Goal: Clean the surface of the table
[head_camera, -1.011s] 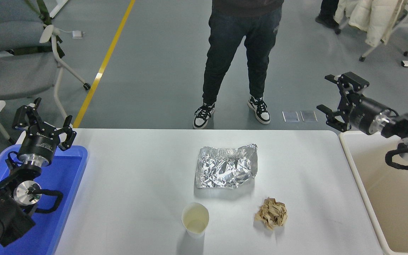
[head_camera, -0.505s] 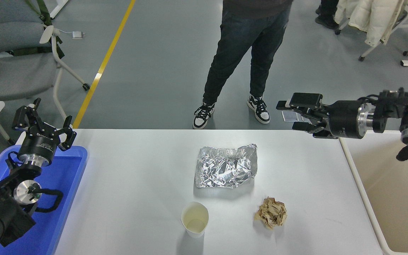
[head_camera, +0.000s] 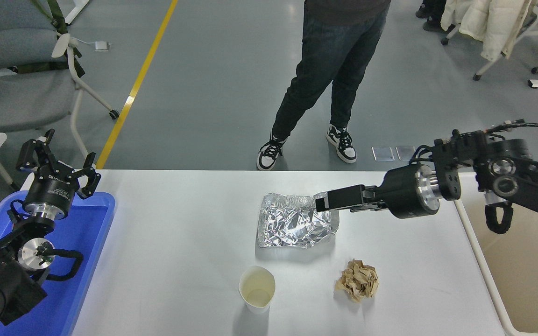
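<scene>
Your large, plain white desk surface point(head_camera: 171, 242) fills the lower frame between the blue plastic tray point(head_camera: 87, 242) and beige rectangular bin point(head_camera: 521, 261). It carries crumpled silver foil point(head_camera: 292, 224), a paper cup point(head_camera: 257, 288) and a brown paper wad point(head_camera: 357, 280). Your right gripper point(head_camera: 325, 201) sits at the foil's far right corner, fingers unreadable; the left gripper point(head_camera: 56, 165) is parked over the tray, fingers spread wide.

On my white rectangular tabletop point(head_camera: 180, 224), the crumpled silver foil sheet point(head_camera: 297, 221) lies centre; nearer me, the pale paper cup point(head_camera: 257, 288) sits left of the brown crumpled paper wad point(head_camera: 357, 280).

The blue plastic tray point(head_camera: 82, 242) lies left, the beige rectangular bin point(head_camera: 526, 261) right.
</scene>
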Robot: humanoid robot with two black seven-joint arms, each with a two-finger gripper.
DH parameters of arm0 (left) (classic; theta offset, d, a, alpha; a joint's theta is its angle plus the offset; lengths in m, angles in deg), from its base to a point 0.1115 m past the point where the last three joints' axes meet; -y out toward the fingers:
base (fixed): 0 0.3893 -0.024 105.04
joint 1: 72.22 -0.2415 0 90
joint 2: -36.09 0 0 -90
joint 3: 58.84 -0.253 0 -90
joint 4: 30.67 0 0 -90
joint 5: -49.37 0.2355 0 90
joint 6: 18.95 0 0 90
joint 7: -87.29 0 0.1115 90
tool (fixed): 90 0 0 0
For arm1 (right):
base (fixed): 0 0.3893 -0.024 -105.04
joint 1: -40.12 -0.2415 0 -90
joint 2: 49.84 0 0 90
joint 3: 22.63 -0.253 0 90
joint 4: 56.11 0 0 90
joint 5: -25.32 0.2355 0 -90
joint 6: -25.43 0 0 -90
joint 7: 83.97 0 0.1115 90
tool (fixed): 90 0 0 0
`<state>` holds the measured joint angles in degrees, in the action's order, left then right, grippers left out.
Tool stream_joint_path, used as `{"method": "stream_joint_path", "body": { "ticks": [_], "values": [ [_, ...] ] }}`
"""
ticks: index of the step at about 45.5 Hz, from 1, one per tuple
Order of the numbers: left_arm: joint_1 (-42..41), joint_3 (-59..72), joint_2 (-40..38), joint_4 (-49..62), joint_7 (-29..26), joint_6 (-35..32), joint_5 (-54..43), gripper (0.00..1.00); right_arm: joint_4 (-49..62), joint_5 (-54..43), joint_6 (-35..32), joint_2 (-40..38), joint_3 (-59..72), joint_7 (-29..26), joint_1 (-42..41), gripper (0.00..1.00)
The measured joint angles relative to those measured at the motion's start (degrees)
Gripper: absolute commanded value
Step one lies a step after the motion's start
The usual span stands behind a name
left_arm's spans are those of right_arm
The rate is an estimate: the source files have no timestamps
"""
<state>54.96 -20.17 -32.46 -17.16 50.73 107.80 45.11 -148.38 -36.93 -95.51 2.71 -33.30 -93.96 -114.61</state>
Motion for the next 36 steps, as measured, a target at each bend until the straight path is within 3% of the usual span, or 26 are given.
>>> {"method": "stream_joint_path", "body": {
  "ticks": [15, 36],
  "values": [
    [0.0, 0.0, 0.0, 0.0, 0.0, 0.1, 0.0, 1.0, 0.3, -7.3, 0.1, 7.8, 5.8, -1.0, -0.1, 0.99],
    [0.0, 0.0, 0.0, 0.0, 0.0, 0.2, 0.0, 1.0, 7.9, -7.5, 0.3, 19.5, 7.9, -6.3, 1.7, 0.99]
  ]
}}
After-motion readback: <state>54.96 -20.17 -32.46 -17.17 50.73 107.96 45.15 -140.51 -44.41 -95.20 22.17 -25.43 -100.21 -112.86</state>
